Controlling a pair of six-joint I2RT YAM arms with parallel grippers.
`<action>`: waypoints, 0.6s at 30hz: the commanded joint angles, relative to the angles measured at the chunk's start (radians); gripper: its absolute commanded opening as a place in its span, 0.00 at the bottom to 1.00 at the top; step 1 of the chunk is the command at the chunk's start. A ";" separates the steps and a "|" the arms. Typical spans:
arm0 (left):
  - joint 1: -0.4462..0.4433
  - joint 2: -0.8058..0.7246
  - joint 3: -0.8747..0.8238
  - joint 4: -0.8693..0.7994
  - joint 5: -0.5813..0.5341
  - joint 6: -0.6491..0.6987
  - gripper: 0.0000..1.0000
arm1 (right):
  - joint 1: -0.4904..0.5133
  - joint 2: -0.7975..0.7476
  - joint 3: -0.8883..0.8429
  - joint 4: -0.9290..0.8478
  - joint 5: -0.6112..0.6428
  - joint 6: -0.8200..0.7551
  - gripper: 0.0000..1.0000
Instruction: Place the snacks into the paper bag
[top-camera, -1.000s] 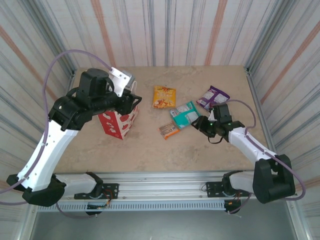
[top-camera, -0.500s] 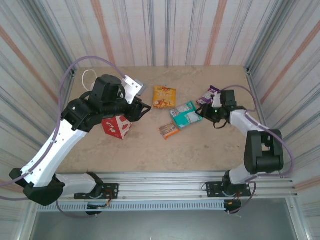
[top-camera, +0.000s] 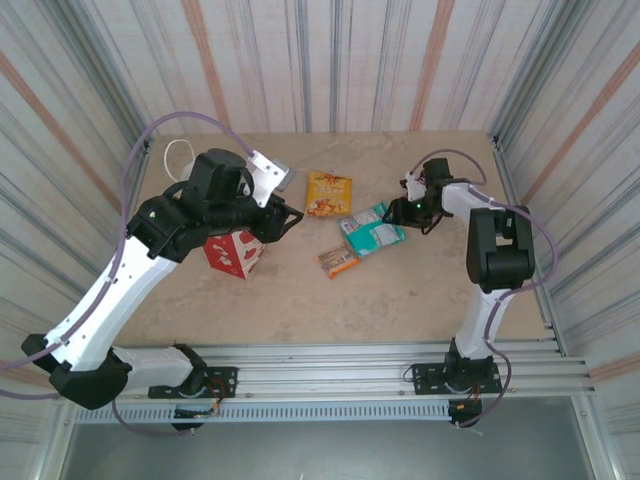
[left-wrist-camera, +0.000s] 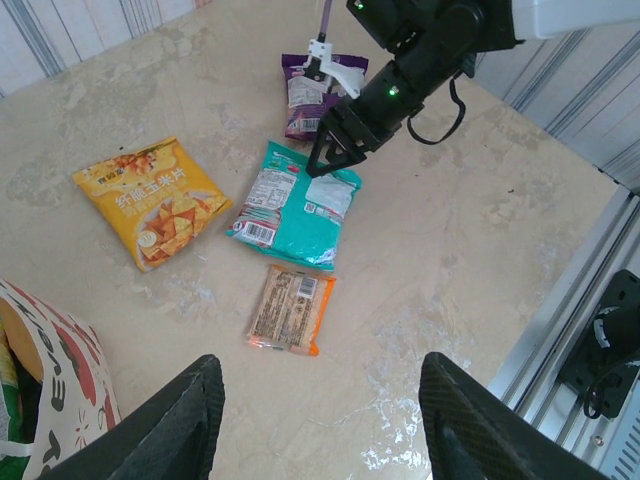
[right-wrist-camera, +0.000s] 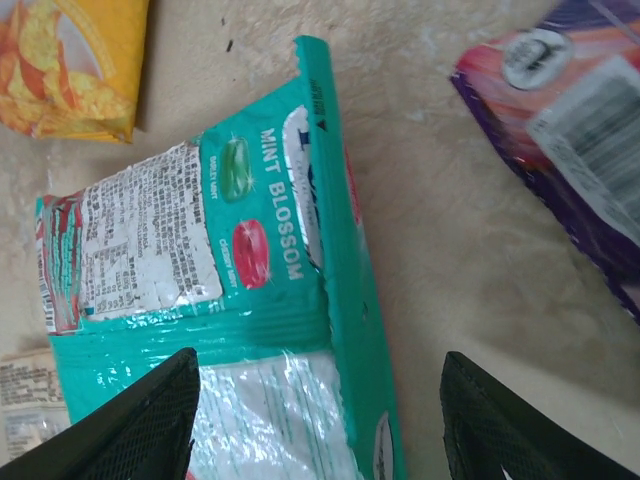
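Bright, even light, soft shadows, glare on the table (left-wrist-camera: 380, 400), right-wrist close-up seemingly slightly soft.

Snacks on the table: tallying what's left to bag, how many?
4: yellow packet, left of the teal packet under the right gripper; purple packet beyond; orange packet nearest. The paper bag may hide more.

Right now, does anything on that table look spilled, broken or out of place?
Nothing looks spilled or torn. Still outside the paper bag, lying loose and askew on the table: yellow packet, teal packet, purple packet, small orange packet.
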 joint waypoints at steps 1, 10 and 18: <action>-0.003 0.007 -0.008 -0.013 -0.005 0.023 0.56 | 0.016 0.055 0.069 -0.090 0.000 -0.077 0.65; -0.004 0.016 0.011 -0.012 0.001 0.026 0.56 | 0.076 0.169 0.207 -0.208 0.014 -0.101 0.59; -0.003 0.049 0.035 -0.041 -0.035 0.007 0.56 | 0.078 0.132 0.187 -0.177 0.078 -0.095 0.20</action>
